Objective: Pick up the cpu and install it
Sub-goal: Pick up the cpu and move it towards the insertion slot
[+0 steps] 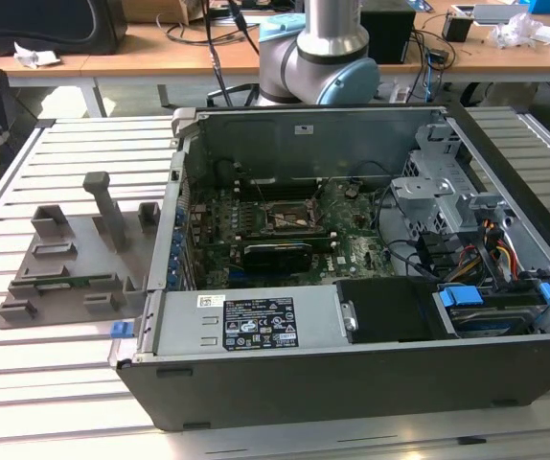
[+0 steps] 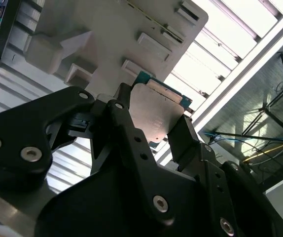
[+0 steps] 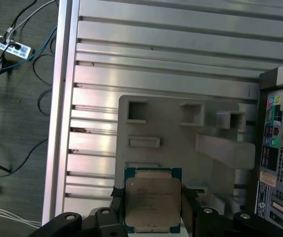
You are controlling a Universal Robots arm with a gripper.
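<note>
CPU [image 3: 153,200] is held flat in the gripper [image 3: 153,210], clamped by two opposite edges between the black fingers [image 2: 181,140], with its silvery-grey top turned toward the cameras in both wrist views and its green rim left showing at the free sides. Only thin edges are caught, so the hold is judged slight: a jolt or a quick swing could let the chip slide or twist between them, and any twist would be carried on to the seating. Below it, well apart, the pale grey fixture tray [image 3: 161,123] is seen lying on the slatted metal table [image 3: 156,54]. Were the chip to be dropped from there, it could be chipped on a raised pocket wall or lost into a gap between the slats. Farther out, beside the tray, the open computer case [image 1: 352,374] is stood on the same table. In the exterior view the black socket frame [image 1: 289,218] is found deep on the motherboard [image 1: 361,254], hemmed by the case walls, a drive cage [image 1: 428,182] and loose cables [image 1: 491,244]. A finger could be snagged on these, and a CPU set down tilted or turned the wrong way could bend the socket contacts; whether the bracket is raised cannot be told
</note>
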